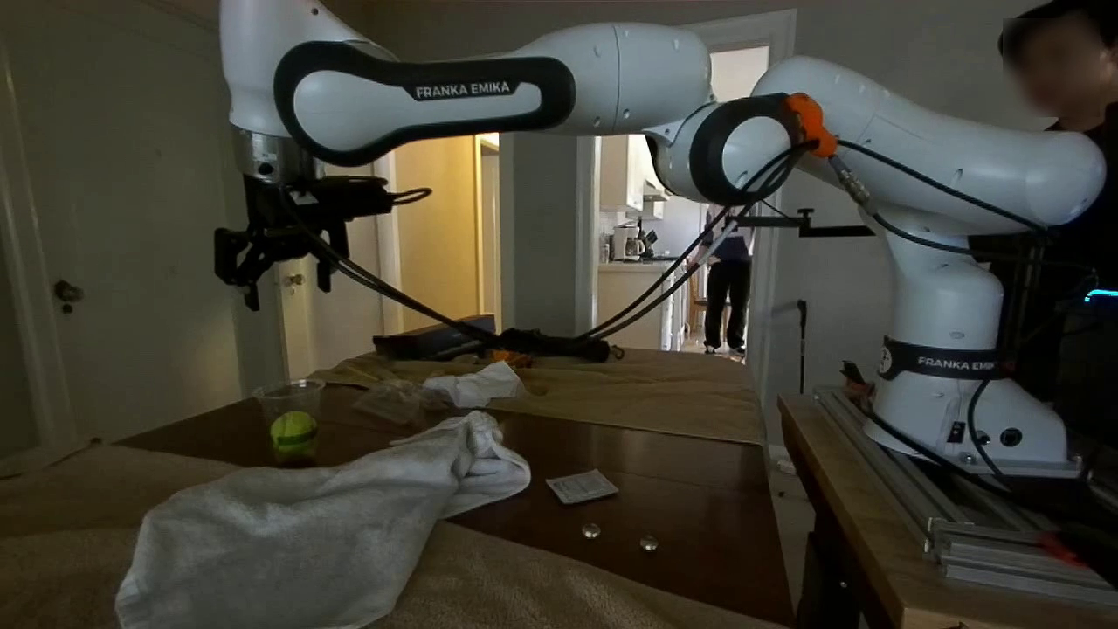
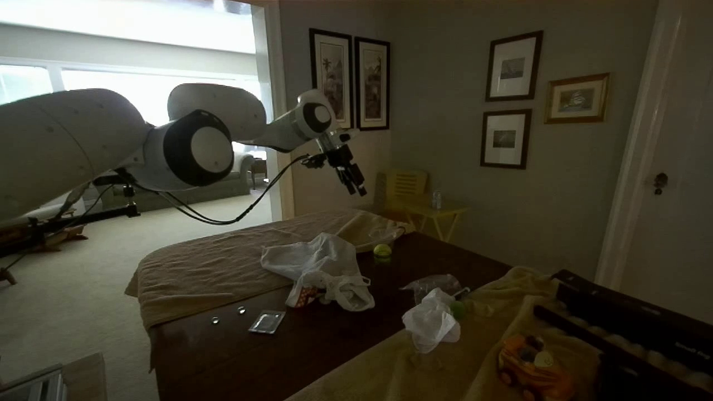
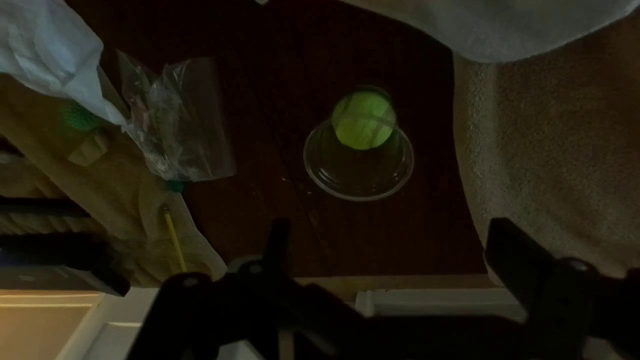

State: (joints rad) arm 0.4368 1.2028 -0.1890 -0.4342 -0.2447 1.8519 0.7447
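Observation:
My gripper (image 1: 288, 288) is open and empty, high above the table's far end, fingers pointing down. It also shows in an exterior view (image 2: 356, 188) and in the wrist view (image 3: 390, 227), where its dark fingers are wide apart. Nearest below it, a clear plastic cup (image 3: 358, 192) stands upright on the dark table with a yellow-green ball (image 3: 364, 121) inside. The ball shows in both exterior views (image 1: 294, 428) (image 2: 382, 250). A crumpled white bag (image 1: 306, 533) lies beside the cup; a red patterned thing (image 2: 304, 297) shows at its edge.
A silver packet (image 1: 582, 486) and two small shiny discs (image 1: 590, 530) (image 1: 648, 543) lie on the table. A clear bag (image 3: 187, 120), a white bag (image 2: 431, 320), a pencil (image 3: 174, 240), an orange toy car (image 2: 535, 367) and a black box (image 2: 624, 328) lie on one side.

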